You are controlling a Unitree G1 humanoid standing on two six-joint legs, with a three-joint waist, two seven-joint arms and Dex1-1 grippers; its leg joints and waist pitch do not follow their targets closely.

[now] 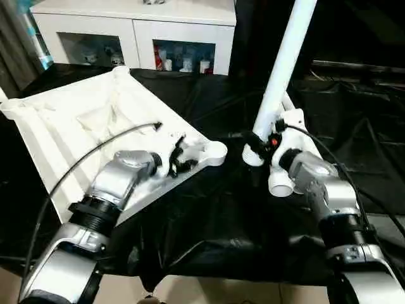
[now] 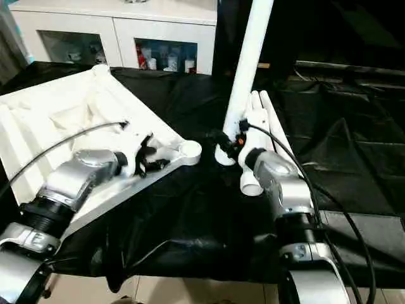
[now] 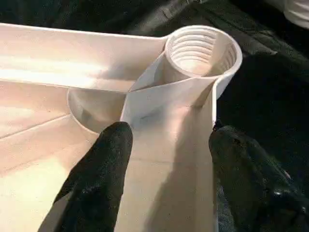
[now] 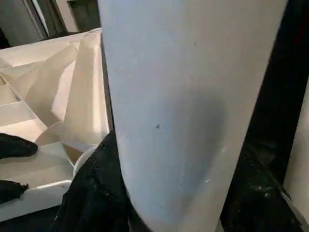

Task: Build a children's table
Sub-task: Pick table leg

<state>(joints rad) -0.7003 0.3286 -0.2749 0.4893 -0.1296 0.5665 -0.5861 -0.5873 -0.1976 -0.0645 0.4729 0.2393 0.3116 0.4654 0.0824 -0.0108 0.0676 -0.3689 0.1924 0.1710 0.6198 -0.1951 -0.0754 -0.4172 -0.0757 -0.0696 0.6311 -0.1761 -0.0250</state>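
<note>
Right now your left gripper (image 1: 179,159) has its fingers spread across the rim of the upturned tabletop (image 1: 76,120), one finger inside the rim and one outside, just short of the threaded corner socket (image 3: 203,50). Just beside that socket, your right gripper (image 1: 262,144) is clamped on a white leg (image 1: 283,69), holding it nearly upright, with spare legs (image 2: 269,126) lying on the black cloth (image 1: 221,221) behind it.
</note>
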